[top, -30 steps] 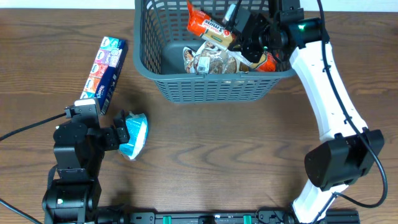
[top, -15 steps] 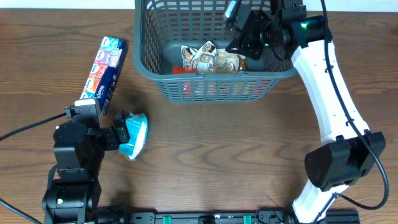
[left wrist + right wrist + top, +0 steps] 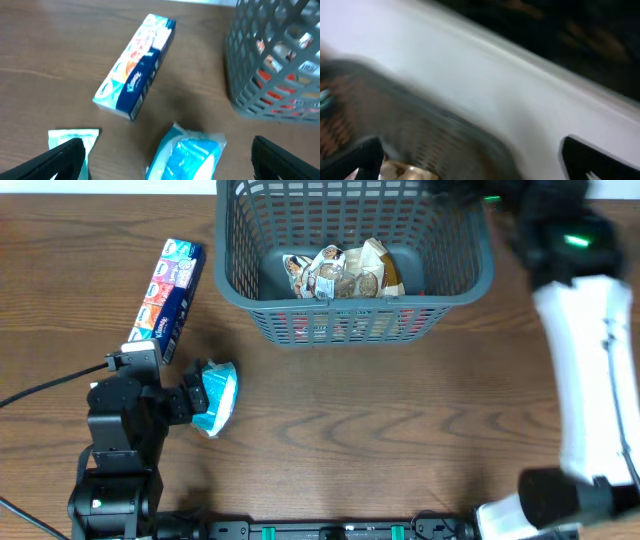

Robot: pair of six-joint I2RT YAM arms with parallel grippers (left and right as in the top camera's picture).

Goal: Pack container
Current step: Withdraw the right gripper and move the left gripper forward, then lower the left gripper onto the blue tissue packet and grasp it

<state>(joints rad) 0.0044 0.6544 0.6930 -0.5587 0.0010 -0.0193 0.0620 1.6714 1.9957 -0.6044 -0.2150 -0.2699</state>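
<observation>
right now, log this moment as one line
container: snack packets inside | on table: tissue box, blue packet | left end effector: open, empty, above the table | right end effector: open, empty, blurred

I see a dark brown wood-grain table (image 3: 400,430) filling the overhead frame. The light on it is soft and even, with a paler sheen at the upper left of the left wrist view. The right wrist view is blurred: a white band (image 3: 485,75) runs under darkness at the upper right.
</observation>
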